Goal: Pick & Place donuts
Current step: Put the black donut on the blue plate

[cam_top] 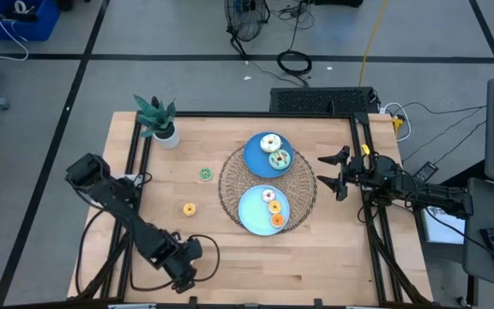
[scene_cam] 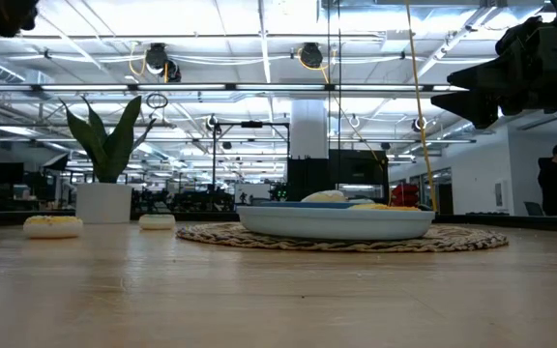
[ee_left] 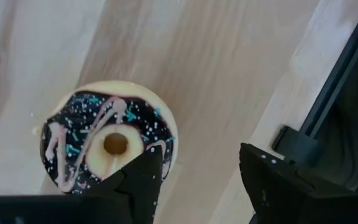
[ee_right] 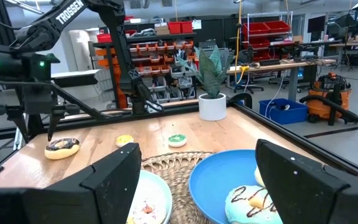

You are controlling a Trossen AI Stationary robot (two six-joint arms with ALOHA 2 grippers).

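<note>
Counting the donuts gives eight in all. Two sit on the far blue plate (cam_top: pixel 253 159): a white-iced donut (cam_top: pixel 270 142) and a teal sprinkled donut (cam_top: pixel 279 159), touching each other. Three more lie on the near blue plate (cam_top: pixel 249 212): a pink-and-white donut (cam_top: pixel 270 196) and an orange donut (cam_top: pixel 276 221), with another orange donut between them. Both plates rest on one round woven mat (cam_top: pixel 230 182) at the middle of the tabletop (cam_top: pixel 316 257).

Two donuts lie loose on the bare wood on the left arm's side of the mat: a green donut (cam_top: pixel 205 174) and an orange-yellow donut (cam_top: pixel 189 209), well apart from each other. One chocolate donut (ee_left: pixel 107 144) with pink drizzle and teal sprinkles lies flat near the tabletop's front left corner, just beside the dark frame rail (ee_left: pixel 334 93). Every ring lies flat with its hole facing up, so none has a long axis to report.

One potted plant (cam_top: pixel 157 118) stands at the far left corner.

Left gripper (ee_left: pixel 201 180) hangs directly over the chocolate donut, fingers spread apart, one finger over the ring's edge, nothing held. Right gripper (cam_top: pixel 331 174) hovers beside the mat on the right arm's side, fingers spread wide and empty.
</note>
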